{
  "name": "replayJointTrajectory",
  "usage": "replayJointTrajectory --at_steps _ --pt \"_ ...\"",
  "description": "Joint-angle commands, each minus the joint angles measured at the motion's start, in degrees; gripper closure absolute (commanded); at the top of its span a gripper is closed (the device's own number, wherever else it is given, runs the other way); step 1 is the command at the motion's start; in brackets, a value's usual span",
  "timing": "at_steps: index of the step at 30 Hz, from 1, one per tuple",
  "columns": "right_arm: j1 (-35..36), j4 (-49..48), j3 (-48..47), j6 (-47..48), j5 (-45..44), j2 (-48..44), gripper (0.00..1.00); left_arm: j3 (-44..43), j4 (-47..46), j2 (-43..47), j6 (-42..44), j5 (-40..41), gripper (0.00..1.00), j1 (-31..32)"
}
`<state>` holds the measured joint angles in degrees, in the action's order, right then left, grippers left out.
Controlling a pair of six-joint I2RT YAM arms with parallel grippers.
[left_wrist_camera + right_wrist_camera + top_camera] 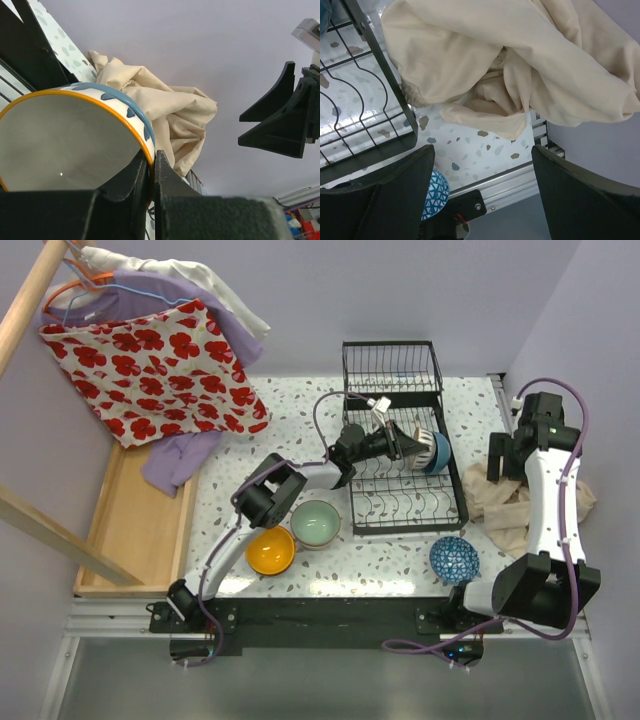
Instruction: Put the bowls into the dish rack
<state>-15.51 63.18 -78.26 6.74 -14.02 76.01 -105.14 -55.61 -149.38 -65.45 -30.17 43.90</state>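
My left gripper [398,445] reaches over the black wire dish rack [405,528] and is shut on the rim of a bowl [418,443] tipped on its side among the tines. In the left wrist view that bowl [65,140] is grey-white inside with an orange rim and blue marks outside, and the gripper [152,165] pinches its edge. A plain blue bowl [441,452] stands in the rack beside it. A pale green bowl [316,523], an orange-yellow bowl [271,550] and a blue-white patterned bowl [454,558] sit on the table. My right gripper [497,468] is open and empty [482,185] above the table, right of the rack.
A crumpled beige cloth [510,500] lies right of the rack, under my right gripper [520,60]. The rack's higher basket section [392,365] is at the back. A wooden tray [130,530] lies at the left, with hanging clothes [160,370] above it.
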Motion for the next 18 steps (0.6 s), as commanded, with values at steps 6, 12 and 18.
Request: replayJointTrajectory --at_steps 6,12,18 --pt "-0.31 0.72 -0.76 1.61 -2.15 0.28 0.18 1.41 -11.52 0.31 -5.91 4.59 1.00 -0.31" --pt "-0.31 0.63 -1.46 1.43 -1.71 0.98 0.18 8.54 -14.70 2.95 -8.11 5.65 1.00 -0.75" --pt "-0.22 0.28 -1.37 0.82 -0.57 0.98 0.18 10.04 -14.09 4.80 -6.71 4.78 0.84 -0.75"
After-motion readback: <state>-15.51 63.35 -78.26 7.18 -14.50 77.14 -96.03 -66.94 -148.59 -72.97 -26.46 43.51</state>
